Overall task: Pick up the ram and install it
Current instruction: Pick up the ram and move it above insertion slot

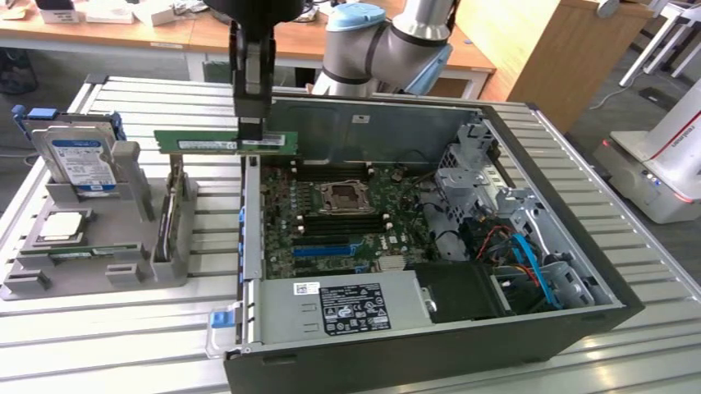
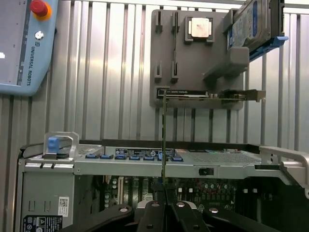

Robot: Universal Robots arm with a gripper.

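The ram [image 1: 208, 142] is a long green stick with a white label, held level in the air near its middle. My gripper [image 1: 254, 131] hangs straight down from above, shut on the ram. The stick hovers over the wall of the open computer case [image 1: 438, 345] on the exterior view's left, half outside it, above the motherboard [image 1: 328, 230]. In the wrist view the ram [image 2: 164, 140] appears edge-on as a thin line running away from my gripper [image 2: 164, 205], with the case's rim and the board's slots below it.
A grey holder tray [image 1: 131, 271] stands at the exterior view's left with a blue-labelled hard drive [image 1: 82, 160], a silver processor chip [image 1: 64, 226] and an upright card [image 1: 164, 222]. A power supply [image 1: 350, 308] and cables [image 1: 526, 254] fill the case. A teach pendant [image 2: 24, 43] lies on the slatted table.
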